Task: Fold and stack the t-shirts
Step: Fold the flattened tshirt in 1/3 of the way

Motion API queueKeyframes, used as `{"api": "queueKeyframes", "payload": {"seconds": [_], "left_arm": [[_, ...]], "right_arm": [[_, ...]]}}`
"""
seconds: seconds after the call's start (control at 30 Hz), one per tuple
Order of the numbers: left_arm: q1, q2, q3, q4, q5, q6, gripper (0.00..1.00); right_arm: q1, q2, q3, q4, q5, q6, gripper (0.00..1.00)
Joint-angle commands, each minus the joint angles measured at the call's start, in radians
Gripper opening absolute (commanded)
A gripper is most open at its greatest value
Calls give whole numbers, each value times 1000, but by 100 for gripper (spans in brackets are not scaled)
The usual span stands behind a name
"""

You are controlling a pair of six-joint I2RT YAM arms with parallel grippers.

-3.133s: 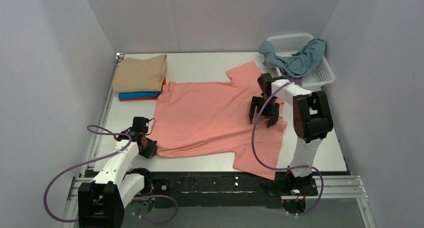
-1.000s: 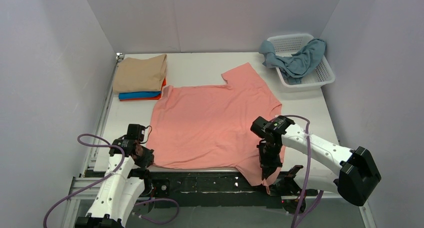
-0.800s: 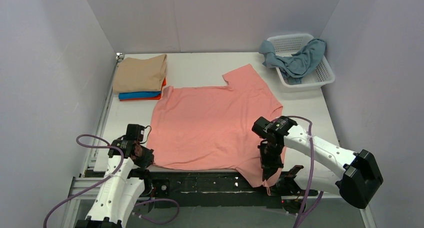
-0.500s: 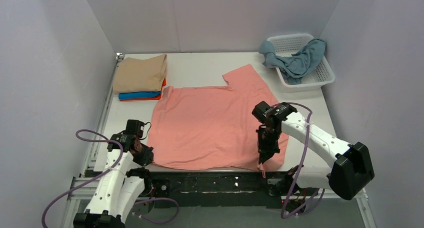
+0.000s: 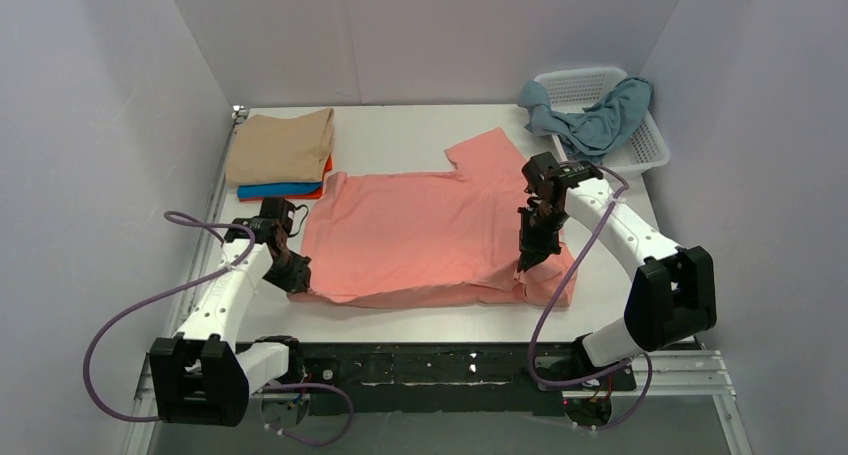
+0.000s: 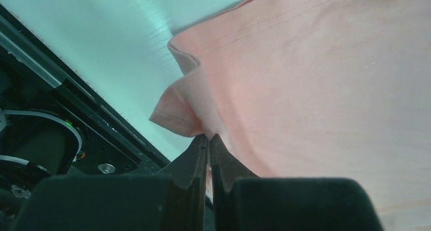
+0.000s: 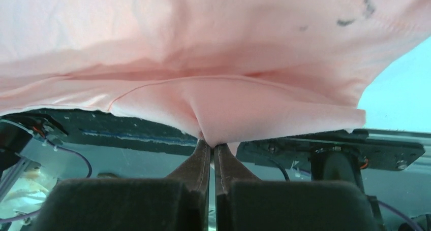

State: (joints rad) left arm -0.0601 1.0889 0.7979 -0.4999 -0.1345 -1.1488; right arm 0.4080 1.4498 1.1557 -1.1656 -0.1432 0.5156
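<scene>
From the top camera I see the salmon pink shirt [image 5: 420, 235] spread flat on the worktop [image 5: 400, 130]. The left tool [image 5: 297, 278] is at the near left corner of this shirt and is closed on the cloth there. The right tool [image 5: 528, 260] is at the near edge on the right side, close to the near sleeve, and it also pinches the cloth. Between the two tools the near edge is raised a little and makes a loose fold. Beyond the far left corner of the pink shirt lies a stack of folded shirts: the beige shirt [image 5: 280, 145] on top, with the blue shirt [image 5: 272, 189] and the orange shirt [image 5: 327, 164] showing under it. Beyond the far right sleeve stands the basket [image 5: 645, 157], and the grey-blue shirt [image 5: 600, 123] hangs over its rim.

From the left wrist camera, the left tool [image 6: 209, 137] has its fingers pressed together on a small peak of the salmon pink shirt [image 6: 315, 78], just beside the corner, above the worktop [image 6: 117, 33].

From the right wrist camera, the right tool [image 7: 213, 145] is also clamped narrow on a fold of the salmon pink shirt [image 7: 228, 38], which drapes down to both sides of the fingers.
</scene>
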Motion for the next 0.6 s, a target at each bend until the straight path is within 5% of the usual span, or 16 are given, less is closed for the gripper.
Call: {"api": "queueKeyframes", "payload": {"seconds": [0.0, 0.27, 0.4, 0.47, 0.5, 0.57], "left_arm": [[2, 75, 39, -68, -30, -2, 0], [5, 254, 113, -12, -50, 1, 0], [8, 319, 153, 11, -97, 15, 10], [12, 341, 184, 5, -113, 32, 30], [15, 349, 204, -1, -116, 43, 56], [20, 355, 245, -22, -115, 60, 80]], "right_arm": [[-41, 68, 82, 33, 8, -70, 1], [-92, 240, 216, 59, 2, -97, 1], [-115, 354, 289, 52, 19, -121, 2], [-142, 423, 373, 46, 46, -133, 6], [-154, 462, 424, 24, 75, -126, 13], [-162, 520, 530, -6, 175, -132, 38]]}}
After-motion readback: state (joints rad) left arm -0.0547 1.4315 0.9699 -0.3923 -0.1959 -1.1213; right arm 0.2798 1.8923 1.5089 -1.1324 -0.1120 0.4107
